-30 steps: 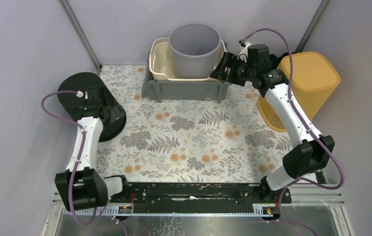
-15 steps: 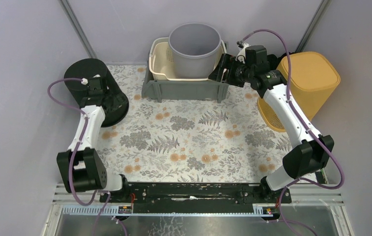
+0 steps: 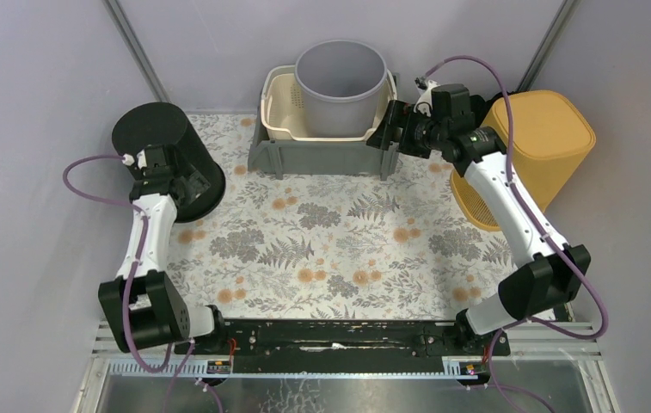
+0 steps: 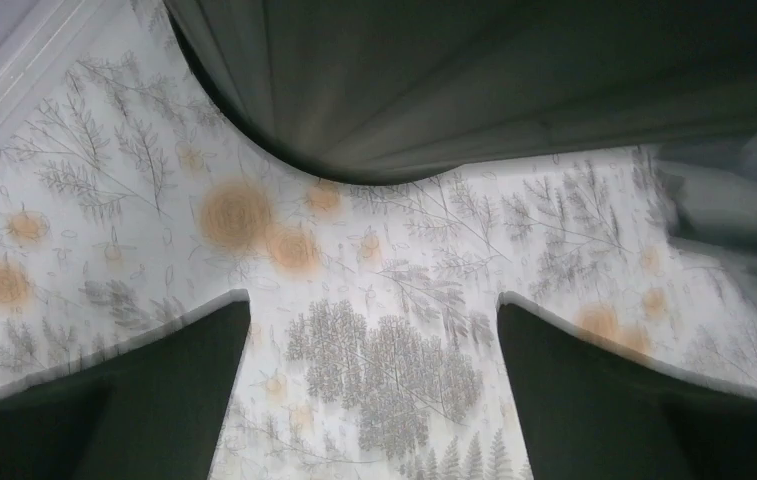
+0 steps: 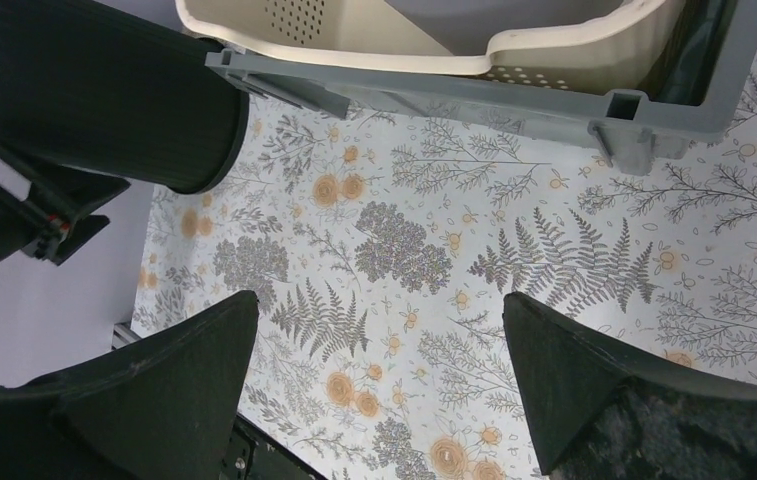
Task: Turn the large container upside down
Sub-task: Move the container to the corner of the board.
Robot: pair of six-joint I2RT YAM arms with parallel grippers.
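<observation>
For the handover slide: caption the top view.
Black bin upside down, open left gripper beside it; open right gripper near crate.

Black container (image 3: 163, 134) standing mouth-down, left claw (image 3: 182, 179) drawn back beside it

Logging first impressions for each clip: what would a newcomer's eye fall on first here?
The big black container at the far left of the flowered table, standing with its closed base up and the open left gripper close by. Next, the gray bucket nested in a cream basket inside the gray crate at the back, and the yellow bin at the right edge.
</observation>
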